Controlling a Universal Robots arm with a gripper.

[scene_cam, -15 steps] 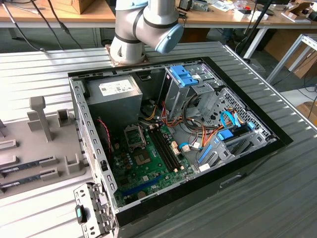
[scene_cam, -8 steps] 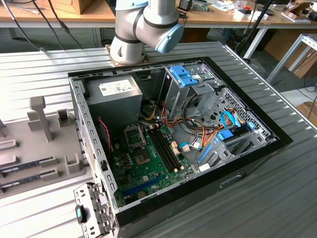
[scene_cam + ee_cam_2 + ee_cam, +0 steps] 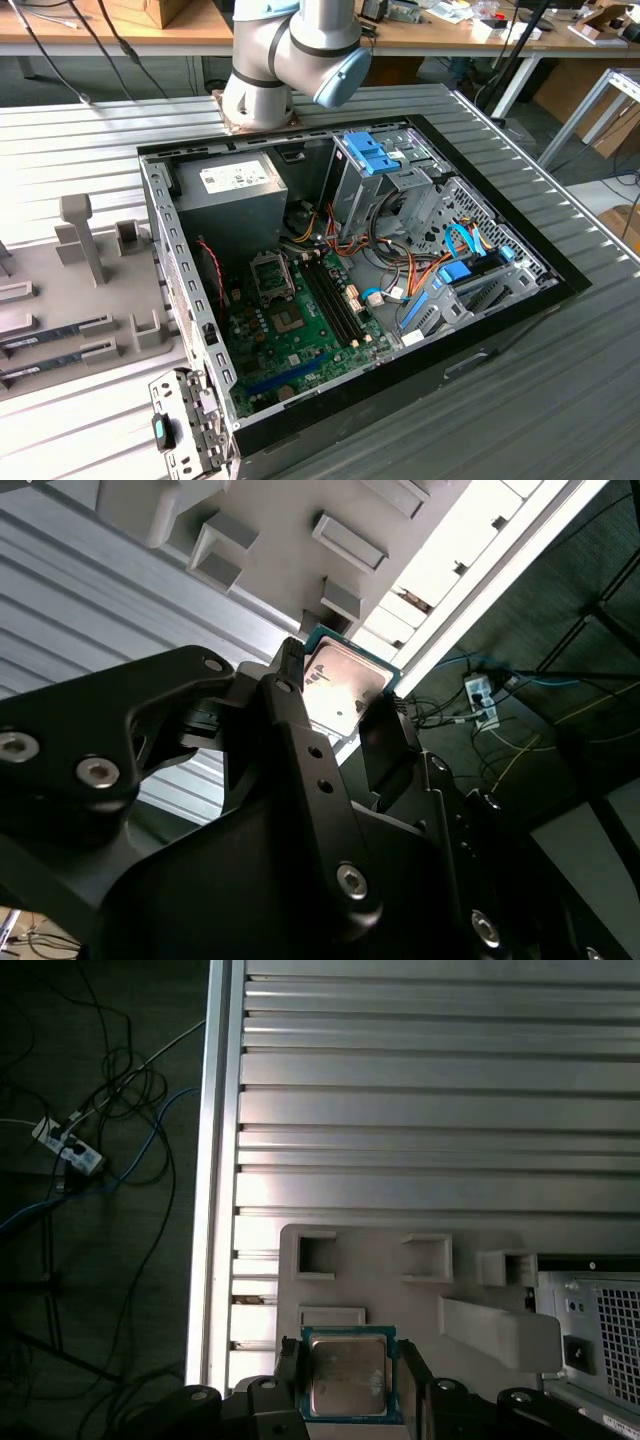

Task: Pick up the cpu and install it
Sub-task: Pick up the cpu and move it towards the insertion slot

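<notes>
Ribbed tabletop (image 3: 430, 1110) below, open computer case (image 3: 590, 1340) off to one side of the fingers (image 3: 290, 1378), grey parts tray (image 3: 380, 1280) just under them, and they're clamped on the cpu (image 3: 348, 1375), held between them by two opposite edges only. That thin grip is the worry, I'd say: a jolt could twist or drop the chip. A skewed chip would seat crooked in the socket (image 3: 272, 277) and damage contacts.

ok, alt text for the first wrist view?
A black claw grips a small square cpu chip with a silvery-grey metal top by two opposite edges, over a pale grey plastic holder tray with square pockets. The tray lies on a ribbed silver metal table; beside it is dark floor with loose cables.
</notes>
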